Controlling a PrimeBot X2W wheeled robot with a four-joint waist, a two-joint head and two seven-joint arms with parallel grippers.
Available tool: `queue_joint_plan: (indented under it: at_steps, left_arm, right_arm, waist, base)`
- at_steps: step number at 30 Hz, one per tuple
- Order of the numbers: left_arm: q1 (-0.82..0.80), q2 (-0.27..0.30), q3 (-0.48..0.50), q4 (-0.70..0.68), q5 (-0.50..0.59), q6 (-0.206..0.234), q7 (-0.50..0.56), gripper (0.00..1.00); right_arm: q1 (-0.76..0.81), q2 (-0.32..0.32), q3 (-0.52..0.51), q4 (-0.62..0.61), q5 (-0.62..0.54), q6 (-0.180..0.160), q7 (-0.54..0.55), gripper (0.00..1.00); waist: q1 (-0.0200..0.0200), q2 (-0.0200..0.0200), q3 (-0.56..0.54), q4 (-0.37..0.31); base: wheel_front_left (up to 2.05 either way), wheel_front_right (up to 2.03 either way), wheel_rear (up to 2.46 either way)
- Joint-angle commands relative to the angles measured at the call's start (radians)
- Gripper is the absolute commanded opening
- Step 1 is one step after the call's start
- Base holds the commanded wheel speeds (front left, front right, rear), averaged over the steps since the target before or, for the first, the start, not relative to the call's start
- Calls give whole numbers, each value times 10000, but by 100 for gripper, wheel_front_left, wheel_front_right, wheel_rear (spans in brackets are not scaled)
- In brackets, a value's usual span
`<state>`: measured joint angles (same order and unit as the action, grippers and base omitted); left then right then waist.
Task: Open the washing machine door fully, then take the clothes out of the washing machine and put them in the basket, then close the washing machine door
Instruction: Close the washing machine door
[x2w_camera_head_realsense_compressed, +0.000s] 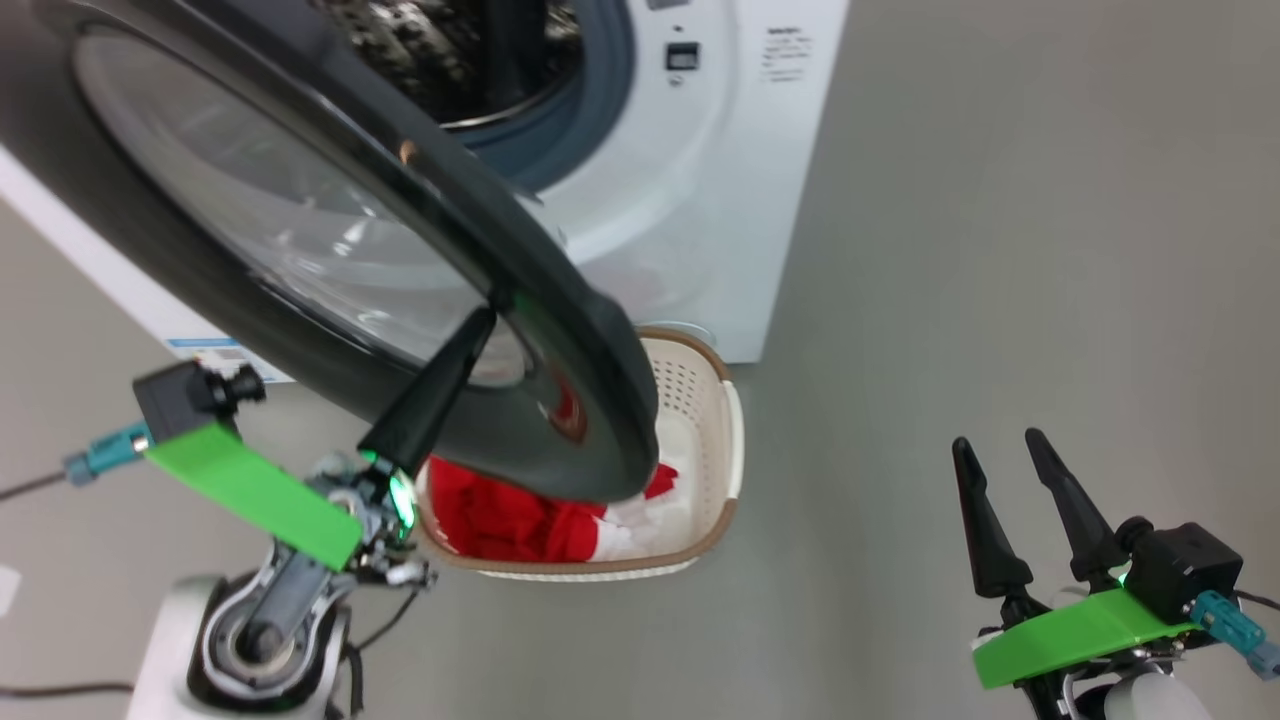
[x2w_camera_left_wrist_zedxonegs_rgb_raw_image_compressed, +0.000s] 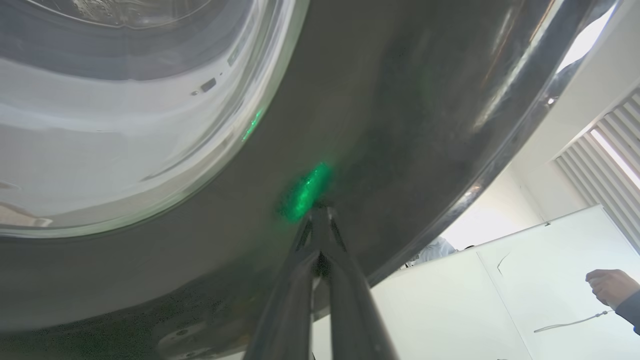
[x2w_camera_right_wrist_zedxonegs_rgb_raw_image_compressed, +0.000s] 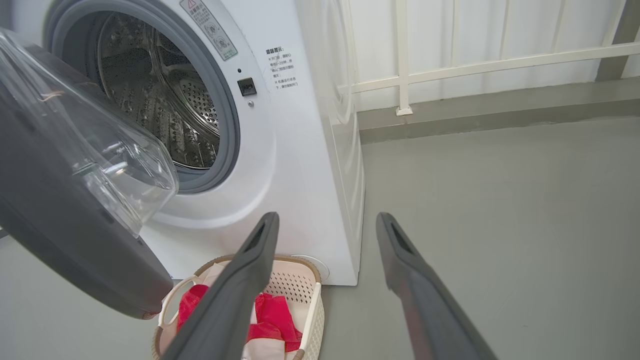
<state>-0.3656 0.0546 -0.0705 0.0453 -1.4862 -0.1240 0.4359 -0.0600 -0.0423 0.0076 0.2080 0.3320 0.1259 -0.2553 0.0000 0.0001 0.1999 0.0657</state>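
The washing machine door (x2w_camera_head_realsense_compressed: 330, 250) stands part open, its black rim and glass bowl swung out over the basket (x2w_camera_head_realsense_compressed: 722, 450). My left gripper (x2w_camera_head_realsense_compressed: 485, 318) is shut, its tips pressed against the door's black rim (x2w_camera_left_wrist_zedxonegs_rgb_raw_image_compressed: 400, 125), holding nothing. The white washing machine (x2w_camera_right_wrist_zedxonegs_rgb_raw_image_compressed: 295, 150) shows its steel drum (x2w_camera_right_wrist_zedxonegs_rgb_raw_image_compressed: 165, 110) behind the grey gasket. Red and white clothes (x2w_camera_head_realsense_compressed: 510, 520) lie in the basket (x2w_camera_right_wrist_zedxonegs_rgb_raw_image_compressed: 312, 300) on the floor in front of the machine. My right gripper (x2w_camera_head_realsense_compressed: 993, 445) hangs open at the lower right, away from the machine, with nothing between its fingers (x2w_camera_right_wrist_zedxonegs_rgb_raw_image_compressed: 240, 295).
Grey floor (x2w_camera_head_realsense_compressed: 1000, 250) stretches to the right of the machine. A white railing (x2w_camera_right_wrist_zedxonegs_rgb_raw_image_compressed: 475, 65) runs along the far wall. In the left wrist view a person's hand (x2w_camera_left_wrist_zedxonegs_rgb_raw_image_compressed: 610, 287) shows by a white board (x2w_camera_left_wrist_zedxonegs_rgb_raw_image_compressed: 500, 295).
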Motion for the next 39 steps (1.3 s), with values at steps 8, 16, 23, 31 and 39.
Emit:
queue_joint_plan:
  at_steps: [8, 16, 23, 31, 39]
  left_arm:
    - [-1499, 568, -311, 408, 323, -67, -1263, 0]
    - [-3241, 1090, -963, 1556, 505, -67, -2652, 0]
    - [-4155, 1666, -1436, 2390, 503, -67, -3499, 0]
    - [-4024, 2049, -1985, 2629, 88, -67, -4091, 0]
    - [-2706, 2372, -2492, 2568, -35, -67, -4952, 0]
  right_arm:
    - [-510, -79, 186, -339, 240, 48, -65, 100]
    - [-758, -79, 211, -419, 497, 48, -65, 100]
    - [-817, -79, 174, -455, 679, 48, -65, 100]
    - [-671, -79, -20, -441, 666, 48, -65, 100]
    - [-467, -79, -110, -357, 464, 48, -65, 100]
  waist:
    - [0, -1, 642, -911]
    - [0, -1, 1123, -1525]
    - [0, -1, 1339, -1977]
    - [0, -1, 1162, -1860]
    - [0, -1, 669, -1485]
  base:
    - [0, 0, 0]
    - [0, 0, 0]
    - [0, 0, 0]
    - [0, 0, 0]
    - [0, 0, 0]
